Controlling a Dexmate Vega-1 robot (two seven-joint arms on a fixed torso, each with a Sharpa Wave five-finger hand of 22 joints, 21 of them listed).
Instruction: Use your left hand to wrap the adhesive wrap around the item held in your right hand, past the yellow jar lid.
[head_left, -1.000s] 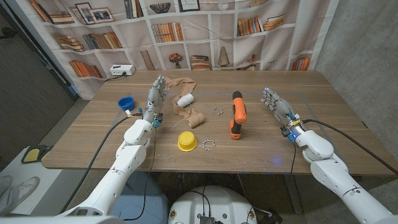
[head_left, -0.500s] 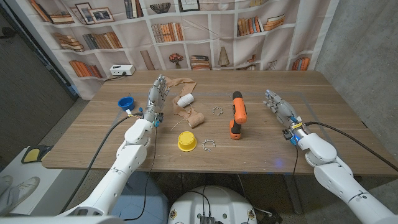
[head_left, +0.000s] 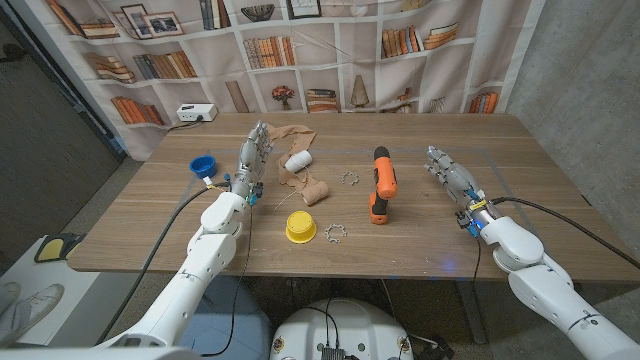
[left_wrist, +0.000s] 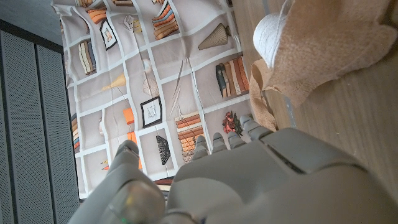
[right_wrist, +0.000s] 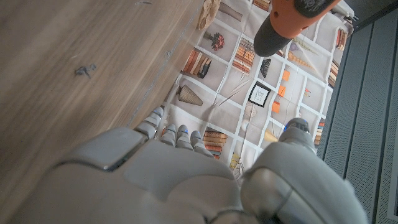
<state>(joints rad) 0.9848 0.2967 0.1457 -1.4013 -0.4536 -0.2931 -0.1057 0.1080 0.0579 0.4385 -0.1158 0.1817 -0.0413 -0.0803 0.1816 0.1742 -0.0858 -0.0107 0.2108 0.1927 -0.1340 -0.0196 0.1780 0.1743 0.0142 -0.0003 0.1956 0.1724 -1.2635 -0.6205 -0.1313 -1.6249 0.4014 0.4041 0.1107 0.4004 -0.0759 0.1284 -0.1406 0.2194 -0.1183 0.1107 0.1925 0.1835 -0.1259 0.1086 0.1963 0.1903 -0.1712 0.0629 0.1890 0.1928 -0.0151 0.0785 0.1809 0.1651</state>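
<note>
Right hand (head_left: 447, 168) nearer (drill (head_left: 381, 184) lengthwise)

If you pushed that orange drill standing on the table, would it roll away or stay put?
Probably stay put. The orange drill stands upright on the table, and its handle sticks out from the body, so it would likely slide or swivel, not roll. It looks chunky and hard, so it is probably stiff and fairly heavy for its size. The right hand holds nothing yet.

Both arms are glossy white with rounded shells, and a black cable (head_left: 165, 242) runs along each. The left hand (head_left: 252, 155) and right hand (head_left: 445, 167) are pale grey, with small blue and yellow fittings at the wrists.
</note>
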